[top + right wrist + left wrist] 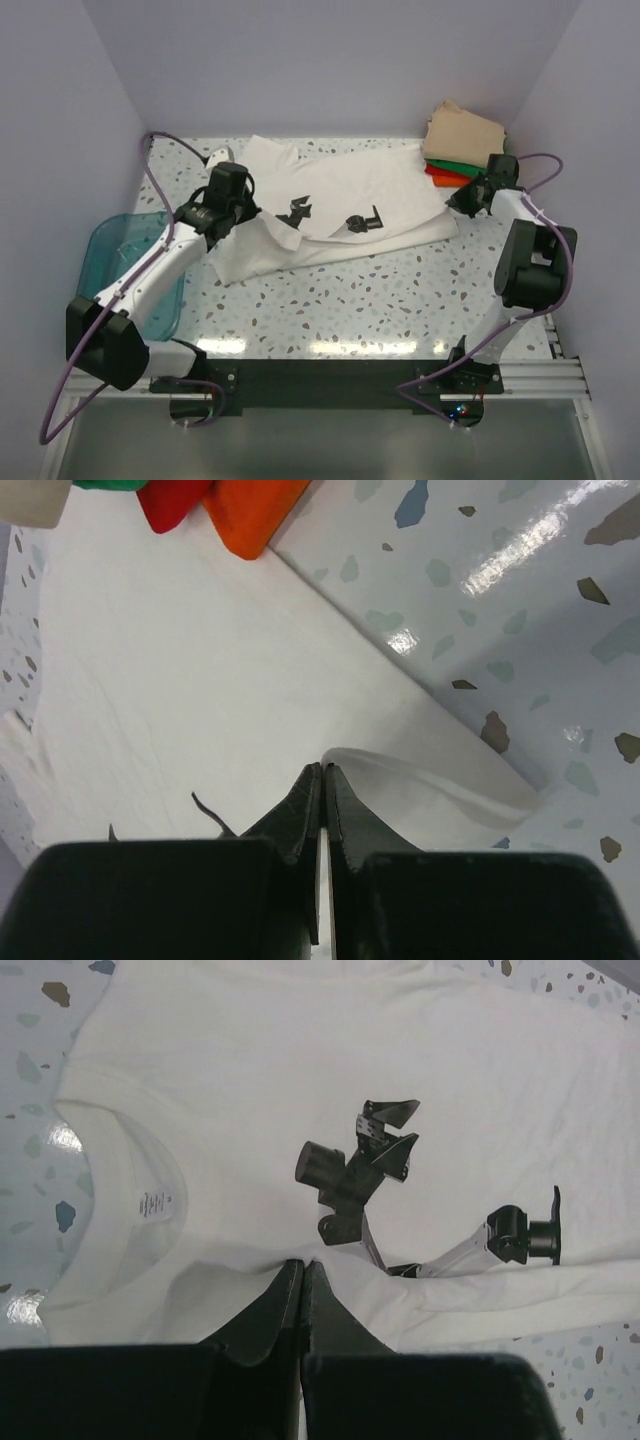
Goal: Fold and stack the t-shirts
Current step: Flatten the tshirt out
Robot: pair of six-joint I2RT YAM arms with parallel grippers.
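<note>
Since both claws are pinched shut on the white tee (350, 190), the step in hand looks like a two-point lift to carry one edge over for a fold. It should go well only if the two arms rise and travel together, so that the cloth between them is taut without dragging the rest across the table (380, 300). The left gripper (302, 1272) has its jaws closed on a small ridge of cloth just beside the collar (110, 1200). The right gripper (325, 772) is closed on the tee's opposite edge, where the cloth curls up into a loose lip beside its tips. Either hold looks thin, so a gentle, even pull seems wise, and the right arm needs to stay off the stack just beside it. The white tee lies spread front-up across the middle of the table, collar end by the left arm. It is bunched along the near edge there and smoother elsewhere, with a black print (355, 1165) on the chest and a small label (152, 1203) inside the neck. At the far right corner sit the folded tees, a tan tee (465, 130) on top with a green tee, a red tee and an orange tee (255, 510) under it. The white tee's edge reaches right up to them. A teal bin (115, 245) stands at the near left, beside the left arm.
</note>
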